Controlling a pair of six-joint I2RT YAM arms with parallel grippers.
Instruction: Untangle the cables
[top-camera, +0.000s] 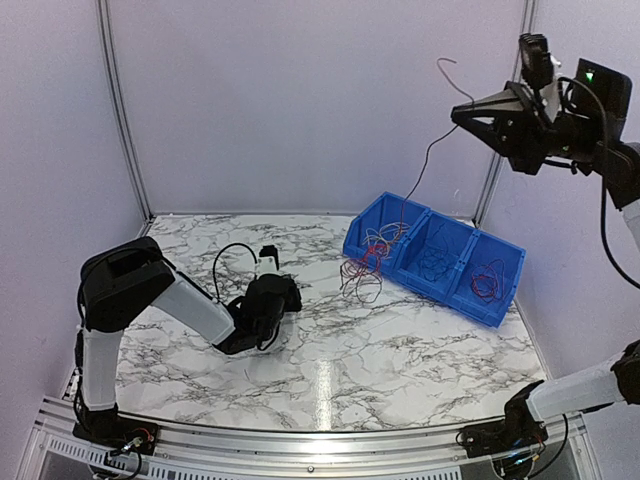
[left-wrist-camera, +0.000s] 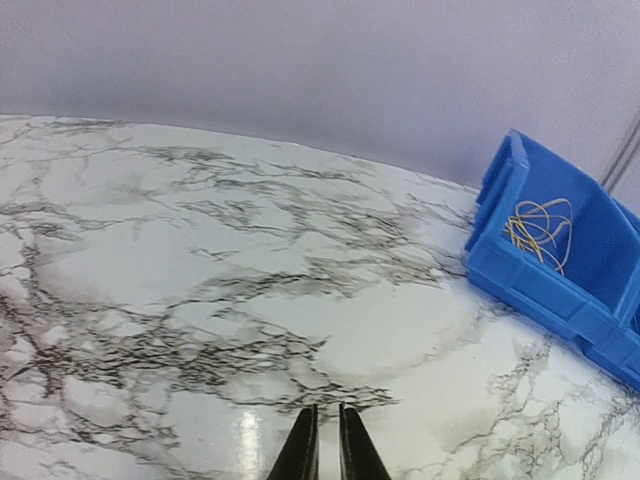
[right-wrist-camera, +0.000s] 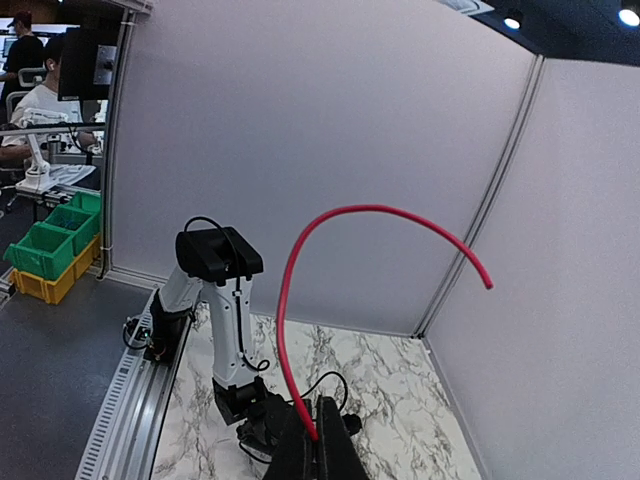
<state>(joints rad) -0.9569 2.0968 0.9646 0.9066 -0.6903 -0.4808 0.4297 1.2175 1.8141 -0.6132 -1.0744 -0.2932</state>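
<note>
Right end effector (right-wrist-camera: 319, 432): was way up above the desk's far right corner, clenched on one red cable (right-wrist-camera: 370, 208)
Left end effector (left-wrist-camera: 327, 412): low over the desk (top-camera: 400, 350), left side, pinched nearly closed, gripping nothing
Cables (top-camera: 362, 272): one tangle hanging in the air from the right gripper, others lying in all three bin compartments, strands uncountable
Bin (top-camera: 490, 308): one, blue, three compartments, far right corner

White marble-veined bench (top-camera: 330, 370), pale panel walls (top-camera: 320, 100) behind and beside the bench, metal corner posts (top-camera: 122, 110), aluminium rail (top-camera: 300, 445) along its near edge, ceiling spotlights (right-wrist-camera: 513, 19) overhead
</note>
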